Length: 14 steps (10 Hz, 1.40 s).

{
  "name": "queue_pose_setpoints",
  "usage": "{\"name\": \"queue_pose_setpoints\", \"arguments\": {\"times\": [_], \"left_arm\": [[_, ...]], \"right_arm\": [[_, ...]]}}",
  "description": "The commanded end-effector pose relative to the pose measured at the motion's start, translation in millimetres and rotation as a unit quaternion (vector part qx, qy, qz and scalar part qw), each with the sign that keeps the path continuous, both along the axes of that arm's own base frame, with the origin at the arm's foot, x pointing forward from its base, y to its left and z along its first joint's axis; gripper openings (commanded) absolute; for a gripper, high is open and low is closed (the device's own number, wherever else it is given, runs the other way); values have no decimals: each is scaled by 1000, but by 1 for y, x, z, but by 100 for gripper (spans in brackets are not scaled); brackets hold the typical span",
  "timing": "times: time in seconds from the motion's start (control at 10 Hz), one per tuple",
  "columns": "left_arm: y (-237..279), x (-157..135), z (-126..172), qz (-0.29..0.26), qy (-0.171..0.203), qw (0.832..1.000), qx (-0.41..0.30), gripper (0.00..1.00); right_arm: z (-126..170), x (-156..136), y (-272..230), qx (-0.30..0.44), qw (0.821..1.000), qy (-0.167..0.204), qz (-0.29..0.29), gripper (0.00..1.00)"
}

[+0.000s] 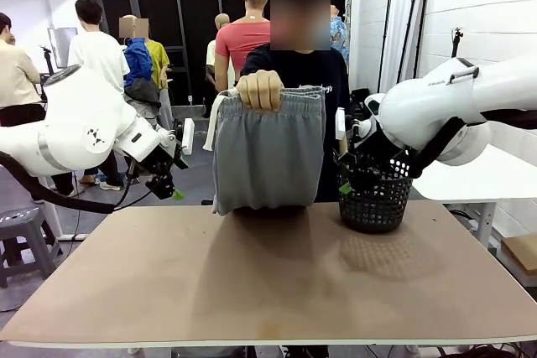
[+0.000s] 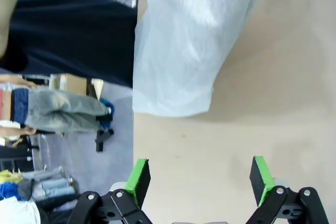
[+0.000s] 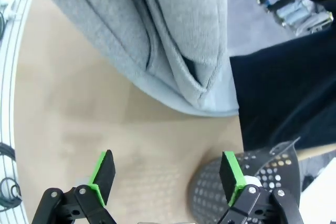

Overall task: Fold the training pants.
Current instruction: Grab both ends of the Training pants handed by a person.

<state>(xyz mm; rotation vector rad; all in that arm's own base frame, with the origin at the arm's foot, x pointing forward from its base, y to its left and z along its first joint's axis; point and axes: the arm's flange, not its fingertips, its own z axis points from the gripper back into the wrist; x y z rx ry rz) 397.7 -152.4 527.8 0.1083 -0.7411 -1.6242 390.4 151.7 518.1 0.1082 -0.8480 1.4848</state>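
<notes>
Training pants (image 1: 268, 153) at frame centre, dangling from a person's hand (image 1: 259, 90), hem near the worktop's (image 1: 277, 291) far edge. Left claw (image 2: 199, 174) and right claw (image 3: 167, 170) spread apart, empty. Apparently not laid out yet; folding all ahead.

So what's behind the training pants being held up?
The person's dark top shows above and beside the training pants; a hand grips the waistband. The torso behind the cloth is covered.
</notes>
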Motion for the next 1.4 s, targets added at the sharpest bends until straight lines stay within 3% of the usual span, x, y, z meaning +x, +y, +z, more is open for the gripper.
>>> {"name": "queue_pose_setpoints", "arguments": {"times": [0.0, 0.5, 1.1, 1.3], "left_arm": [[2, 7, -7, -50, 8, 997, -50, 100], [-13, -2, -10, -80, 24, 986, -145, 100], [-30, -9, -4, -79, -22, 971, -223, 100], [-41, -18, 1, -87, -7, 964, -250, 100]], "right_arm": [[-19, 4, -1, 54, 998, -5, 32, 100], [-22, 8, 0, 126, 988, -15, 86, 100], [-20, 6, 9, 176, 978, -8, 116, 100], [-17, -1, 10, 194, 973, 2, 128, 100]]}}
